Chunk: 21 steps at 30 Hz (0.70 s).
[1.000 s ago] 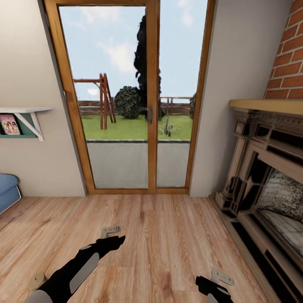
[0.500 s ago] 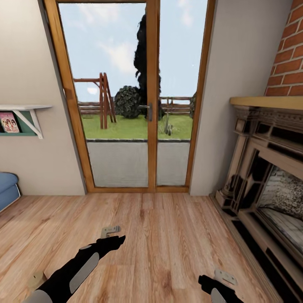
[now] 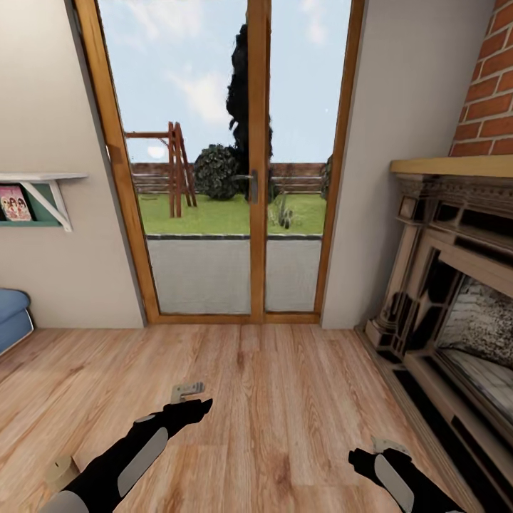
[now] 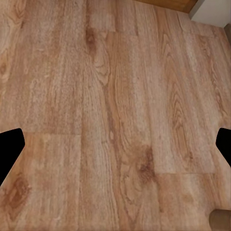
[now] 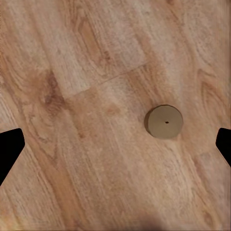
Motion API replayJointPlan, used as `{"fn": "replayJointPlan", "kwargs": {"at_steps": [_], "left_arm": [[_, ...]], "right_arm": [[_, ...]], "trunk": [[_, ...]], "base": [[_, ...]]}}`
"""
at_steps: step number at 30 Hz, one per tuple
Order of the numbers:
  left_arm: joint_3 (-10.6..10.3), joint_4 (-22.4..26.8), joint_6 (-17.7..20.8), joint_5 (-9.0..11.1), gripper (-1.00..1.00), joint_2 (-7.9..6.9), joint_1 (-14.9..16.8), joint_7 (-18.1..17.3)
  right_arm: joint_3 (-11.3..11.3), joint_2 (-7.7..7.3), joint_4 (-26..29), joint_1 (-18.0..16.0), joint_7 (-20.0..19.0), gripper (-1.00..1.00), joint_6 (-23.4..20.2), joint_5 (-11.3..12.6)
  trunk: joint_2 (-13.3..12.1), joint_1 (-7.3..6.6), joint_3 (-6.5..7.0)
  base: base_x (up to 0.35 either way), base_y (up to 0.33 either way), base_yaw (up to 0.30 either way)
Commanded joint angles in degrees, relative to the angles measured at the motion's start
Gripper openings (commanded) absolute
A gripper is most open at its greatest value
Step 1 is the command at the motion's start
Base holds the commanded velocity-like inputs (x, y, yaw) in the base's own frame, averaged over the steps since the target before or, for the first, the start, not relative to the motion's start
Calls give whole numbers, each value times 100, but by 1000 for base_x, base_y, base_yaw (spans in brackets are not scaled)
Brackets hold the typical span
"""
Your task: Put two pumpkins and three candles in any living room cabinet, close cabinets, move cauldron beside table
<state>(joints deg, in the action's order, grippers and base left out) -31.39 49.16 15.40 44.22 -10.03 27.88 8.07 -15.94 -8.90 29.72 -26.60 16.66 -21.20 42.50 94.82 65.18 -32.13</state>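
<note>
A tan round candle [image 5: 164,121] stands on the wood floor, seen from above between the spread fingertips of my right gripper [image 5: 115,144], which hangs open over it. In the head view that right gripper [image 3: 390,445] is low at the right, near the fireplace. My left gripper [image 3: 187,390] hovers open above bare floorboards, nothing between its fingers. Another tan stubby object, probably a candle [image 3: 60,470], sits on the floor beside my left forearm. A tan edge [image 4: 221,221] peeks in at the corner of the left wrist view. The pumpkins, the cabinet and the cauldron are out of view.
A glass double door [image 3: 249,185] with a wooden frame faces me. A dark fireplace [image 3: 456,306] with a brick chimney lines the right side. A wall shelf [image 3: 43,196] and a blue sofa corner [image 3: 11,317] are at the left. Wood floor [image 3: 285,385] stretches between.
My right arm has swung rightward and a little forward. The head camera has shifted slightly. The left arm holds still.
</note>
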Motion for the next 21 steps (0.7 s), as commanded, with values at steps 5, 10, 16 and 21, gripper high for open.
{"fn": "replayJointPlan", "kwargs": {"at_steps": [5, 10, 16, 21], "left_arm": [[-32, 14, 8, 60, 100, -8, 6, 55], [-33, 14, 12, 60, 100, -8, 6, 54], [-33, 10, 10, 60, 100, -8, 6, 54], [-36, 11, 15, 60, 100, -8, 2, 54]], "right_arm": [[-43, -109, -46, -43, -157, 100, -61, 49], [-42, -183, -75, -69, -232, 100, -79, 52], [-41, -245, -89, -80, -268, 100, -91, 60], [-41, -258, -101, -82, -269, 100, -96, 57]], "trunk": [[206, 110, -97], [406, 220, -187], [647, 352, -294], [847, 462, -384]], "base": [[0, 0, 0], [0, 0, 0], [0, 0, 0], [0, 0, 0]]}}
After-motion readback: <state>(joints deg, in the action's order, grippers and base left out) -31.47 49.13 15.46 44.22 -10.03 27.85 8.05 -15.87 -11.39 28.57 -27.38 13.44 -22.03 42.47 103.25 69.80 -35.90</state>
